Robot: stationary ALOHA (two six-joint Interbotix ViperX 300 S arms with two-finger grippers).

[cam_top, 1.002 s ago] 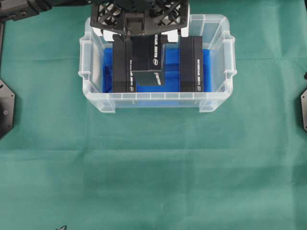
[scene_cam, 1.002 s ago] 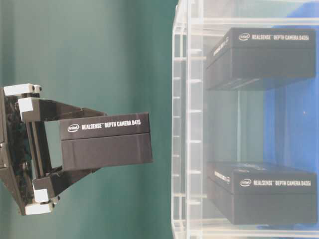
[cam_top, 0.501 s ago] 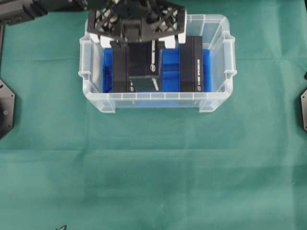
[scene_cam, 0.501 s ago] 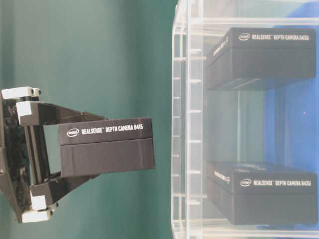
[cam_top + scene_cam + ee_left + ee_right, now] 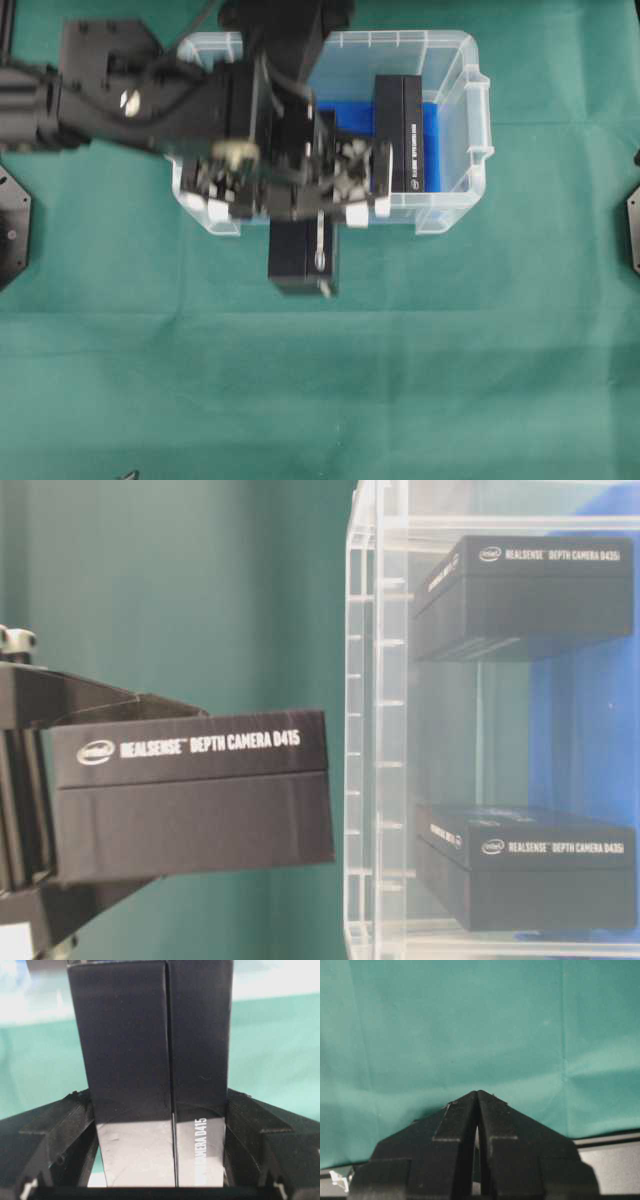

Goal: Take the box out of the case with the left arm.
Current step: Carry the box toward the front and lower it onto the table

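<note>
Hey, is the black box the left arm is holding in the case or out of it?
Out. The black box hangs over green cloth beyond the case wall.

A: What is filling the frame?
B: A black box (image 5: 150, 1060) is standing upright between the left gripper (image 5: 159, 1160) fingers (image 5: 55, 1135), which are pressing on both its sides.
A: Any print showing?
B: White letters ending "AMERA D415" are running up it. Green cloth (image 5: 275, 1050) is lying behind
</note>
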